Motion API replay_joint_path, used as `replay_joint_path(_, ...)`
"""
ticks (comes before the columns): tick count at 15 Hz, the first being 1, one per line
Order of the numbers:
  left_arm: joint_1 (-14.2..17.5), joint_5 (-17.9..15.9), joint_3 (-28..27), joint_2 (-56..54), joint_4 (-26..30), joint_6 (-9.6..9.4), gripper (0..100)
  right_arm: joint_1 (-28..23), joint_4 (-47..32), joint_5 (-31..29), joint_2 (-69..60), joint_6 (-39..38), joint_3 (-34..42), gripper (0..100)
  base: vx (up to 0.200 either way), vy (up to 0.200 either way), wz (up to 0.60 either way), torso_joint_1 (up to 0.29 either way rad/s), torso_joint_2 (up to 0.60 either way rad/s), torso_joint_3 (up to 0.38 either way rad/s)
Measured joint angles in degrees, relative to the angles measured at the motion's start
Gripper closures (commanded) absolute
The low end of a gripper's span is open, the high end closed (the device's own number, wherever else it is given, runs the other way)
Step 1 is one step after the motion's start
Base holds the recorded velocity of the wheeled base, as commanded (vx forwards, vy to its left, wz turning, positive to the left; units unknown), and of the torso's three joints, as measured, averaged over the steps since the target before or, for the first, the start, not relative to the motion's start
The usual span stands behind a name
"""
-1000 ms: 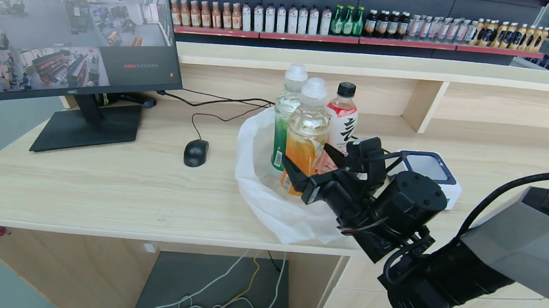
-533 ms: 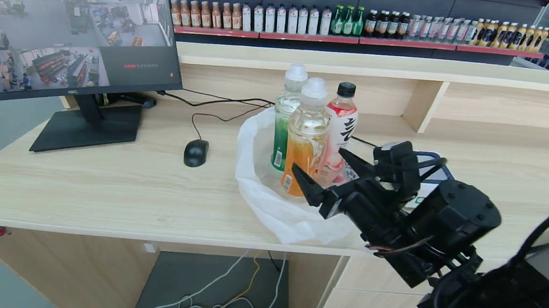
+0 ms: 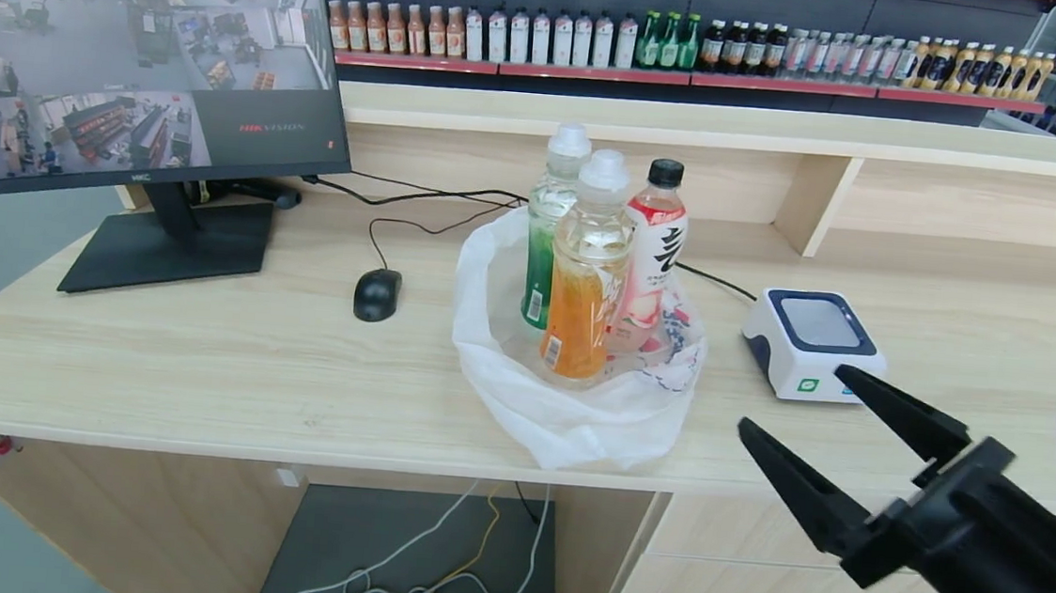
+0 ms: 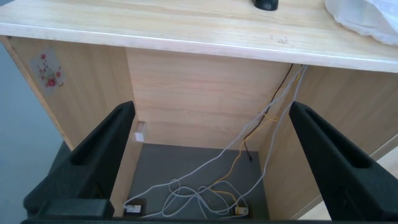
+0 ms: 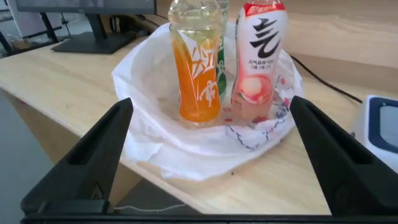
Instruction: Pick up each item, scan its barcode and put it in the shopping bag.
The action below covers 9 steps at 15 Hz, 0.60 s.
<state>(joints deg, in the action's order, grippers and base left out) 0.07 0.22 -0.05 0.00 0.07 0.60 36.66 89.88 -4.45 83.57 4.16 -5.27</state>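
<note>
The right gripper (image 3: 791,397) hovers at the near edge of the surface (image 3: 202,365). Its two dark fingers are spread wide with nothing between them. The left gripper (image 4: 212,106) sits lower, below the surface's front edge. It too is wide open and empty, and it faces the open bay under the surface, where loose cables (image 4: 205,186) lie on the floor.

Straight ahead of the right gripper, a short way off, the white shopping bag (image 3: 566,413) lies slumped open on the surface, its folds reaching almost to the near edge. Three bottles stand upright inside it, close together. The orange bottle (image 3: 586,282) with a white cap is nearest the gripper. The pink-and-white bottle (image 3: 657,241) with a black cap is just beside it, on the gripper's right. The green bottle (image 3: 544,232) is behind the orange one and touches it or nearly does.

Just beyond the right gripper's right finger, apart from the bag, sits the white barcode scanner (image 3: 812,342) with its dark-framed window facing up.

Farther out to the gripper's left, well apart from the bag, a black mouse (image 3: 376,294) rests on the surface. Beyond it stands a monitor (image 3: 133,49) on a flat black base. Past the raised back ledge of the surface, a store shelf (image 3: 696,79) carries a long row of bottles.
</note>
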Motion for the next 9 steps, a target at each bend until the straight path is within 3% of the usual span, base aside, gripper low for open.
replay_joint_path(2,0.00,0.00,0.00,0.00,0.02,-0.06,0,-1.24,-4.22,-0.22,-8.09,0.05,3.67,0,0.000,0.000,0.00,0.000,0.00,0.000)
replay_joint_path(4,0.00,0.00,0.00,0.00,0.02,-0.05,0,-2.21,-13.65,-0.26,-15.63,-0.06,4.72,0,0.000,0.000,0.00,0.000,0.00,0.000)
replay_joint_path(6,0.00,0.00,0.00,0.00,0.02,-0.02,0,-2.46,-28.33,0.40,-24.33,-0.13,5.05,0,0.000,0.000,0.00,0.000,0.00,0.000)
replay_joint_path(9,0.00,-0.01,0.00,0.00,0.02,0.05,0,-1.79,-57.50,2.51,-45.92,1.63,5.00,0,0.000,0.000,0.00,0.000,0.00,0.000)
